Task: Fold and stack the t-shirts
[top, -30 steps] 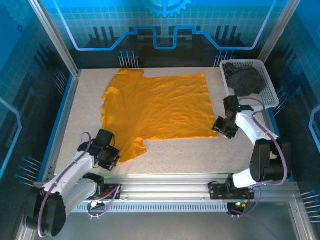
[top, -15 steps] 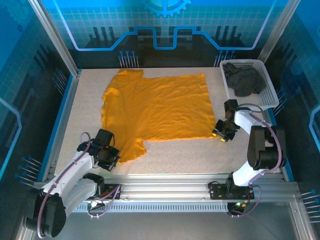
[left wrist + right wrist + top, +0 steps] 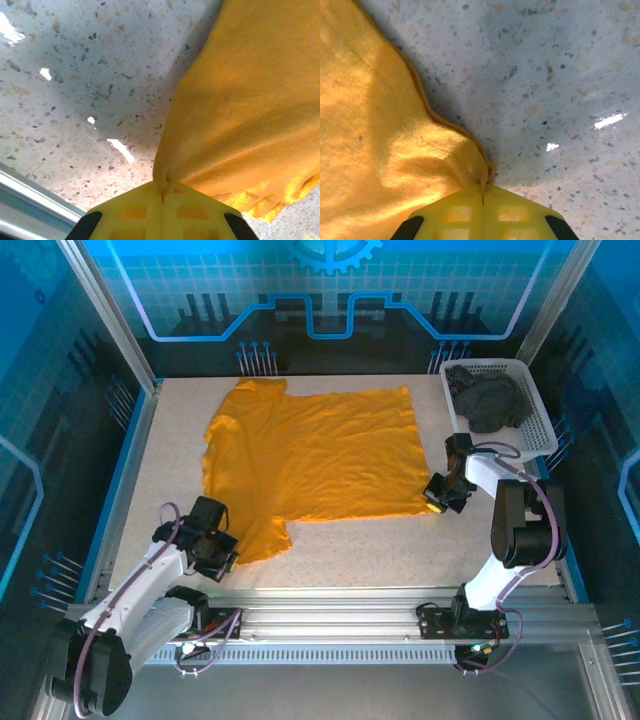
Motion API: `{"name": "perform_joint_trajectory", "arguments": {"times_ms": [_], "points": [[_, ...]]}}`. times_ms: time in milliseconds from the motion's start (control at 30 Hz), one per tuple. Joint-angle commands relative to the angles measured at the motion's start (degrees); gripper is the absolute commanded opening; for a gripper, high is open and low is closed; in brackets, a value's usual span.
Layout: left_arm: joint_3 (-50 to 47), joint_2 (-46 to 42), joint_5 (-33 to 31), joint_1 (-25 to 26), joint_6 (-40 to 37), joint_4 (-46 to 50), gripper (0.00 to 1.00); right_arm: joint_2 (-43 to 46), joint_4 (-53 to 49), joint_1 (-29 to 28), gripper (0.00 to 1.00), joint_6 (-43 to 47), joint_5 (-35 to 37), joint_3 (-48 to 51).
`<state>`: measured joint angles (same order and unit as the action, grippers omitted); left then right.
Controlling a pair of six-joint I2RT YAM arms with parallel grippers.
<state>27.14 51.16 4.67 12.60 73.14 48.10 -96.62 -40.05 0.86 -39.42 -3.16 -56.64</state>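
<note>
The mustard-orange t-shirt [image 3: 310,455] lies spread nearly flat across the middle of the speckled table [image 3: 380,540], seen from the overhead camera, its straight hem running down the right side of the frame, its collar and sleeves toward the left, and light wrinkles across its body. At lower left, the left gripper [image 3: 228,555] sits at the edge of the near sleeve. The left wrist camera shows its yellow fingers [image 3: 135,212] pressed together on a fold of the orange cloth, which rises out of the seam between them and fans toward the upper right of that frame. At centre right, the right gripper [image 3: 438,500] meets the near corner of the hem. The right wrist camera shows its yellow fingers [image 3: 512,215] likewise closed, pinching the hemmed corner, with the cloth spreading over the left of that frame and bare tabletop on the right. The charcoal grey t-shirt [image 3: 490,402] lies bunched in the white lattice basket [image 3: 485,362] at the upper right corner of the table, well apart from the left gripper and just beyond the right arm's elbow. Both arms reach out from their bases at the bottom edge of the overhead view.
</note>
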Motion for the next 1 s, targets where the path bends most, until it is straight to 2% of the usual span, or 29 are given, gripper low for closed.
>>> {"name": "perform_joint_trajectory", "arguments": {"times_ms": [0, 133, 233, 333, 433, 700, 967], "points": [[3.7, -1.5, -1.3, 0.1, -1.6, 7.6, 0.00, 4.7, -5.9, -2.2, 0.00, 0.4, 2.4, 0.6], [5.3, -5.4, -0.1, 0.2, -1.0, 16.9, 0.00, 11.1, -10.8, -3.8, 0.00, -0.3, 5.6, 4.6], [4.7, -11.8, 1.2, 0.3, 0.9, 22.2, 0.00, 16.9, -13.4, -4.1, 0.00, -1.0, 5.1, 8.9], [3.4, -16.6, 3.2, 0.3, 2.9, 22.9, 0.00, 21.4, -15.2, -5.0, 0.00, -1.7, 3.8, 11.3], [4.2, -16.9, 3.7, 0.4, 3.3, 19.5, 0.00, 23.1, -16.4, -6.0, 0.00, -2.3, 3.5, 11.6], [20.4, -0.3, -2.9, 0.1, -2.4, 7.6, 0.00, 18.3, -16.5, -5.6, 0.00, -2.4, 2.9, 3.8], [32.2, 15.7, -1.7, -4.0, -9.9, -1.4, 0.00, 11.0, -15.9, -3.8, 0.00, -4.0, 1.4, -5.5]]}}
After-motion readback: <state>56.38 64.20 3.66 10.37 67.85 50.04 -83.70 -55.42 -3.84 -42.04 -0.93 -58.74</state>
